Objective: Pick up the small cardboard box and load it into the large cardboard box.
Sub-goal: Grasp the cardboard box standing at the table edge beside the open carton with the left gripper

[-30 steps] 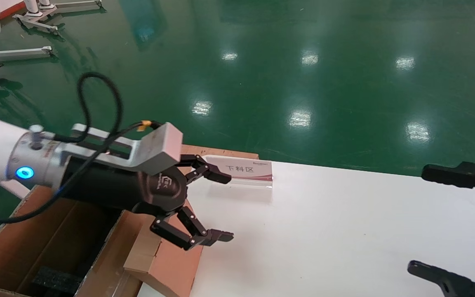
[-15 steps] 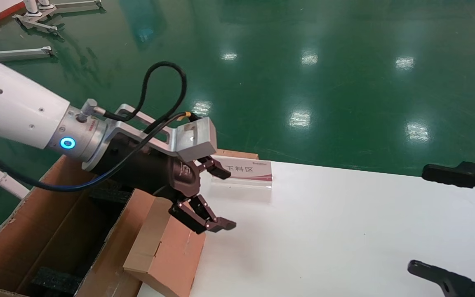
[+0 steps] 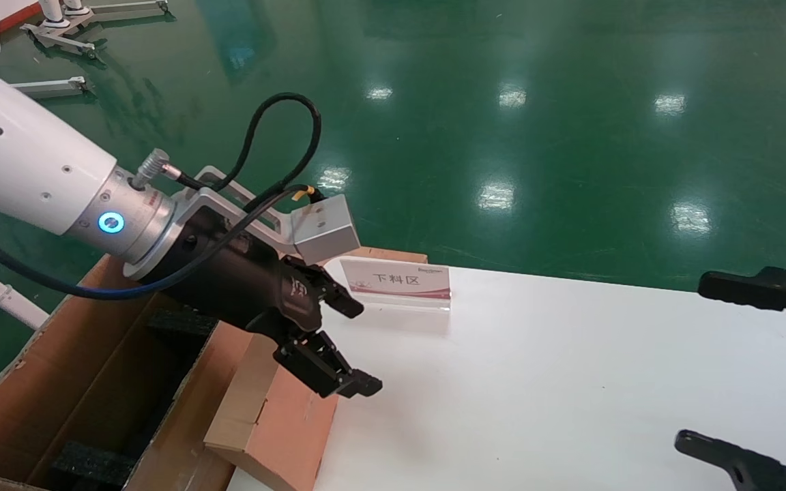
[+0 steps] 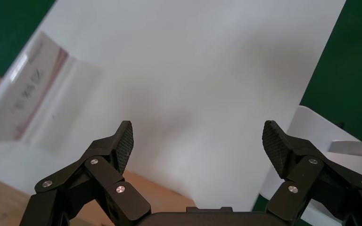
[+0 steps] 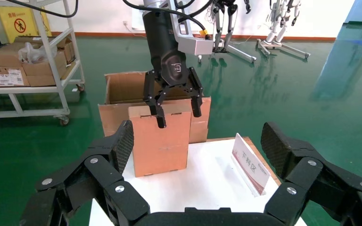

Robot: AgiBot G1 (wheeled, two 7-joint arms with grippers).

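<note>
Reddish-brown, smooth-faced small cardboard box [image 3: 277, 423] standing at the glossy white worktop [image 3: 557, 382] edge, leaning against the corrugated large cardboard box [image 3: 86, 382]. Black ribbed-fingered left hand [image 3: 355, 348] spread wide just above it, grasping nothing. Right hand [image 5: 195, 141] parked opposite, likewise splayed.

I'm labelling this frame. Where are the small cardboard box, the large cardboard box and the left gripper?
small cardboard box [image 3: 284, 429]: head view, reddish-brown face.
large cardboard box [image 3: 18, 402]: head view, inner wall.
left gripper [image 3: 359, 348]: head view, between open fingertips.
</note>
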